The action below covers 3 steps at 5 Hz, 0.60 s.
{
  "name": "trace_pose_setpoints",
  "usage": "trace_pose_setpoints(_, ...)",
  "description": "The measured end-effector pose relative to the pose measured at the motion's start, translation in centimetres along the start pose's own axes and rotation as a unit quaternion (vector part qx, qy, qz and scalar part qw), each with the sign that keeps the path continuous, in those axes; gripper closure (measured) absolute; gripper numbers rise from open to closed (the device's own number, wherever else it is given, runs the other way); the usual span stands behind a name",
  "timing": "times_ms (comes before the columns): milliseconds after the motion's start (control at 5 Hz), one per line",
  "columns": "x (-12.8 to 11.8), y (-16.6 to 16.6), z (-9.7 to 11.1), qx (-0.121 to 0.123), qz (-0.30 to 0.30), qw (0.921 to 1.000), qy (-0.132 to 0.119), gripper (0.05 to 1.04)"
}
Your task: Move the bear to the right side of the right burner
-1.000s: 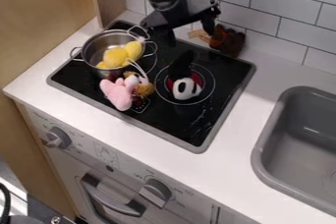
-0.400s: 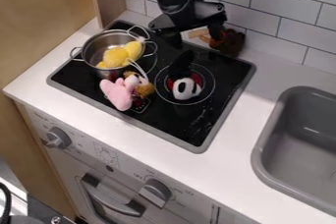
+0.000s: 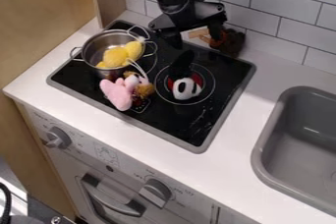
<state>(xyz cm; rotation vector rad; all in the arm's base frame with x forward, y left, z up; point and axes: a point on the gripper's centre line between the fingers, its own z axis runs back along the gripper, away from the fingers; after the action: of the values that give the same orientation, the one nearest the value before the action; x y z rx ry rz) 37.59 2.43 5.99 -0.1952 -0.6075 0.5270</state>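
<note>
One gripper (image 3: 195,36), fingers wide apart and unloaded, has barely moved, staying toward the rear of the right burner (image 3: 208,85). The panda-faced plush (image 3: 186,88), presumably the bear, remains on that burner; descent, grasp and rightward transfer appear outstanding

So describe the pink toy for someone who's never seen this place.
Find the black stovetop set in the white counter. In front of the metal pot, near the stovetop's front edge, lies a plush toy. It's pink, unlike the yellow pieces inside the pot.
</note>
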Motion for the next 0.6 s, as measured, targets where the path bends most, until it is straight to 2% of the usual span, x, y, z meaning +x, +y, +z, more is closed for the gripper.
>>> trace_pose_setpoints(200,-0.5,-0.8,-1.6,-0.009,0.022,0.9996,-0.013,0.085)
trace_pose_setpoints(400,-0.9,-1.8,-2.2,-0.014,0.026,0.9992,-0.025,0.085)
trace_pose_setpoints(600,-1.4,-2.0,-2.5,-0.008,0.029,0.9992,-0.025,0.085)
